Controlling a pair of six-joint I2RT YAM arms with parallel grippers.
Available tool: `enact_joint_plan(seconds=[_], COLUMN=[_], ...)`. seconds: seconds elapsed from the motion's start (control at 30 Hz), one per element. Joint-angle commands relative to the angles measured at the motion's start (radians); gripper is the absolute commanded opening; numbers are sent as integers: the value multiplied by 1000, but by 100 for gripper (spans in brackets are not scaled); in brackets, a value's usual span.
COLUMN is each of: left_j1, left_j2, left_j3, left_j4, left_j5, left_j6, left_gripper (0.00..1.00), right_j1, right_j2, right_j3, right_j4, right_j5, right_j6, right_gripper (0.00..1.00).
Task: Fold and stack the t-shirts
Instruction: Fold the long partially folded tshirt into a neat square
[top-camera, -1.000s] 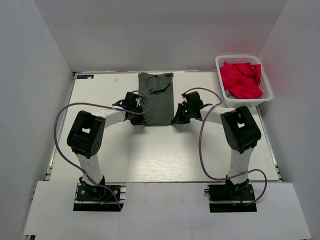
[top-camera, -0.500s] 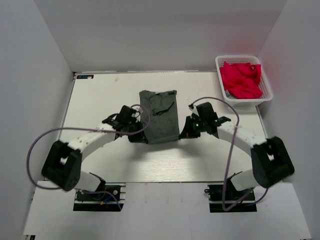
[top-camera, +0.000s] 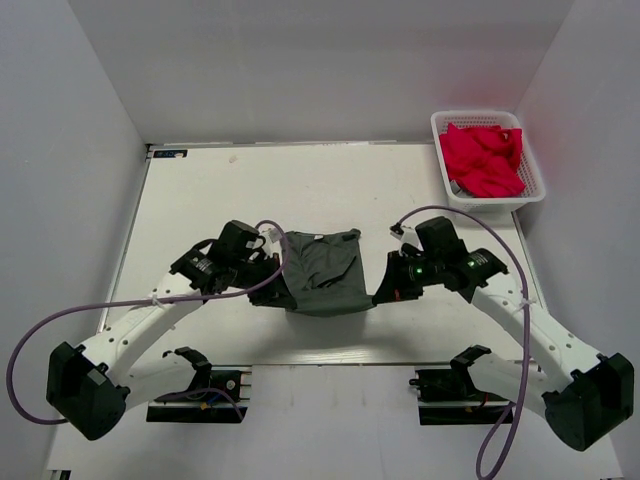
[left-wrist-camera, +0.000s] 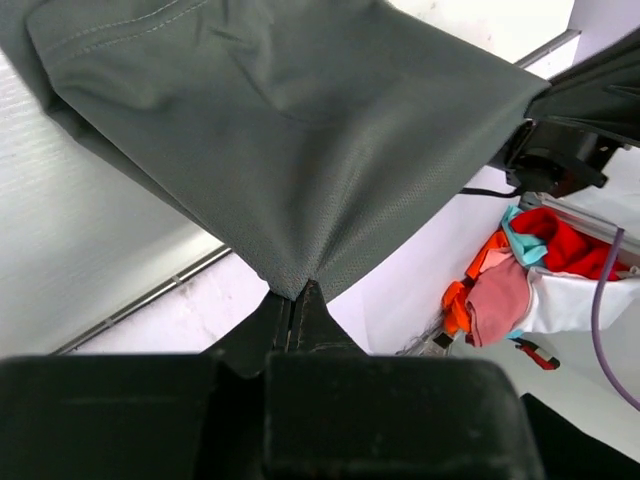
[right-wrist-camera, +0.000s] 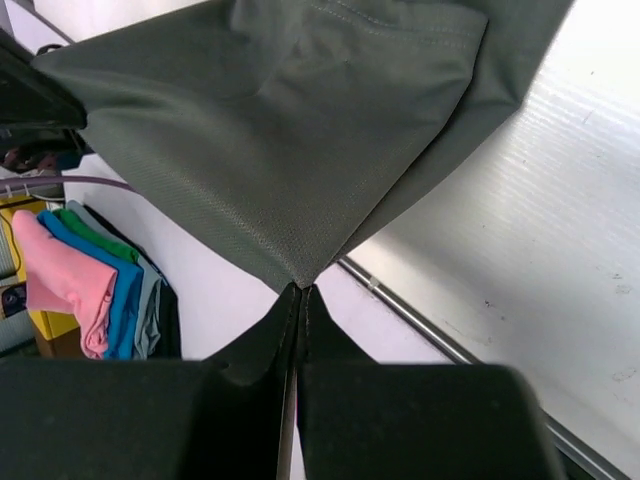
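Grey t-shirt (top-camera: 322, 272) now sits farther from the white basket (top-camera: 533, 190) than a second ago, its held corners lifted off the surface (top-camera: 250, 190). That basket holds the red-pink t-shirts (top-camera: 482, 160). Your left end effector (left-wrist-camera: 298, 295) and right end effector (right-wrist-camera: 300, 290) each pinch one corner, the cloth stretched tight between them.

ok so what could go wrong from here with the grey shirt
1. The left end effector and right end effector each pinch only a tip of the dark grey t-shirt; either corner could slip out.
2. Both held corners seem to hang above the table; let go there, the hem might drop back onto it.
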Motion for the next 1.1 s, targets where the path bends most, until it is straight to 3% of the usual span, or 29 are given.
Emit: enact_joint_plan(seconds=[0.0, 0.2, 0.43, 0.8, 1.07], left_j1=[-1, -1, 20, 29, 57], left_j2=[-17, 49, 140, 298, 419], left_j3=[75, 168, 288, 463, 509], left_j4=[-69, -79, -65, -174, -141], left_j5=[-17, -98, -197, -512, -583], left_j6=[6, 16, 5, -41, -62], left_gripper=[0, 0, 0, 0, 0], right_j1=[-6, -10, -23, -67, -102], right_j2=[10, 61, 166, 361, 495], right_j3=[60, 144, 275, 431, 517], right_j4=[-26, 89, 89, 115, 160], right_j5=[32, 101, 202, 310, 290], right_j6=[-26, -8, -5, 21, 12], right_gripper=[0, 0, 0, 0, 0])
